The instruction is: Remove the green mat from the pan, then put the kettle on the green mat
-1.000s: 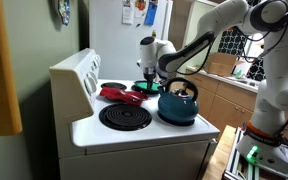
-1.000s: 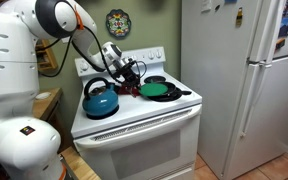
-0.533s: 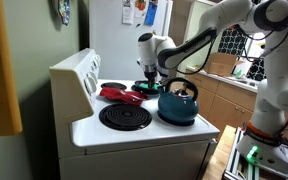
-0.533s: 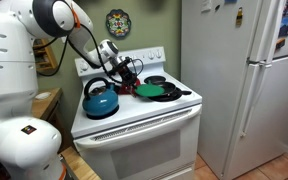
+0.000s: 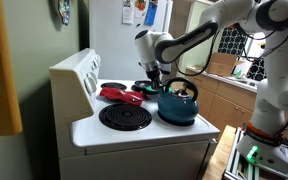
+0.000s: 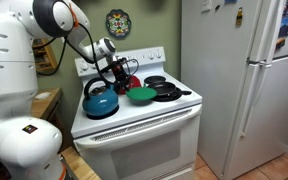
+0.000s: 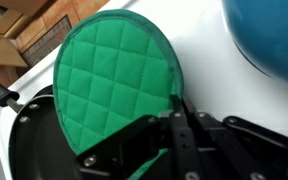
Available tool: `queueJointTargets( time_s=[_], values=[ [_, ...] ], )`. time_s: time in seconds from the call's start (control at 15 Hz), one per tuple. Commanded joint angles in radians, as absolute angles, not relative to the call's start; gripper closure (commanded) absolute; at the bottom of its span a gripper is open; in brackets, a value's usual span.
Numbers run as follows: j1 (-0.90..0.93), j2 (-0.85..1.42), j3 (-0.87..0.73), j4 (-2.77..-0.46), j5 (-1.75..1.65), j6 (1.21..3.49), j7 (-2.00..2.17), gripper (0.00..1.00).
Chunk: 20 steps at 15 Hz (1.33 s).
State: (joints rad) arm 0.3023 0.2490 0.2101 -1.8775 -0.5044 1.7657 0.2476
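Observation:
My gripper (image 6: pixel 125 83) is shut on the edge of the green mat (image 6: pixel 141 95) and holds it lifted and tilted above the stove top, between the kettle and the pan. In the wrist view the quilted green mat (image 7: pixel 109 75) hangs from the closed jaws (image 7: pixel 174 105), partly over the black pan (image 7: pixel 29 140) at the lower left. The black pan (image 6: pixel 167 92) sits on the front burner at the side away from the kettle. The teal kettle (image 6: pixel 100 99) with a dark arched handle stands on the other front burner; it also shows in an exterior view (image 5: pixel 177 103) and in the wrist view (image 7: pixel 269 35).
A red cloth lies in the middle of the white stove top (image 6: pixel 134 118). A black coil burner (image 5: pixel 125 117) sits near the control panel. A white refrigerator (image 6: pixel 239 80) stands beside the stove. Wooden cabinets and a counter (image 5: pixel 224 80) lie beyond it.
My gripper has risen and moved toward the kettle with the green mat, lifting it off the pan; the pan now shows bare.

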Motion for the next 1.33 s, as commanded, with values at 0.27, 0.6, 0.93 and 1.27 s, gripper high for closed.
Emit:
queueJointTargets(
  time_s=[0.27, 0.6, 0.93, 1.27],
  values=[
    [0.295, 0.244, 0.214, -1.885, -0.346, 1.736, 0.204, 0.99],
    [0.292, 0.239, 0.211, -1.904, -0.295, 1.722, 0.184, 0.99],
    [0.287, 0.236, 0.21, -1.915, -0.279, 1.7, 0.168, 0.99],
    [0.292, 0.23, 0.2, -1.924, -0.326, 1.708, 0.194, 0.99]
  ],
)
